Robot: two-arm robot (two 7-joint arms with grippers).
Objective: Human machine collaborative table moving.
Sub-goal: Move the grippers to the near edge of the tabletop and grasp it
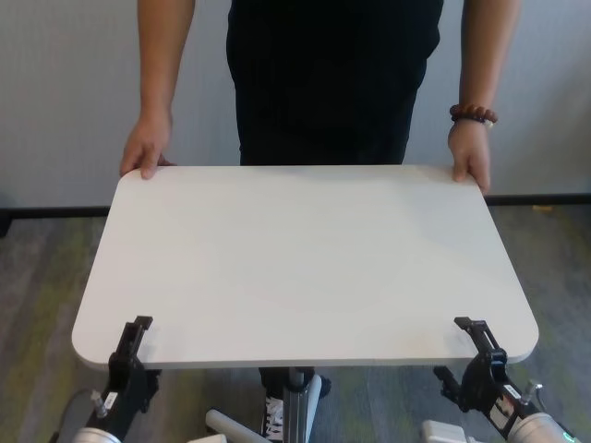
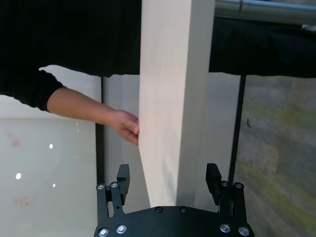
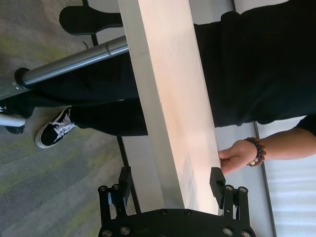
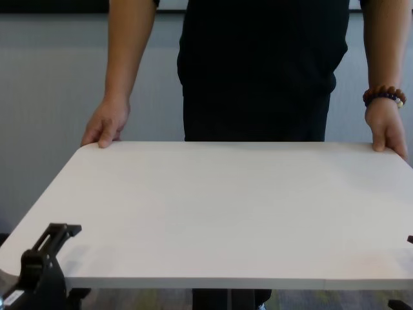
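Note:
The white table (image 1: 305, 258) stands between me and the human (image 1: 332, 83), who is in black and grips its two far corners; a beaded bracelet (image 1: 473, 114) is on the wrist at the right. My left gripper (image 1: 137, 332) straddles the near edge at the left corner, jaws open, with gaps on both sides in the left wrist view (image 2: 168, 177). My right gripper (image 1: 473, 330) straddles the near edge at the right corner, open; in the right wrist view (image 3: 171, 180) neither finger (image 3: 217, 180) touches the tabletop (image 3: 173, 89).
The table's metal post (image 1: 294, 406) and base legs are under the near edge, between my arms. The human's black-and-white sneaker (image 3: 54, 128) is on the grey carpet by the base. A pale wall with a black baseboard (image 1: 55, 211) is behind the human.

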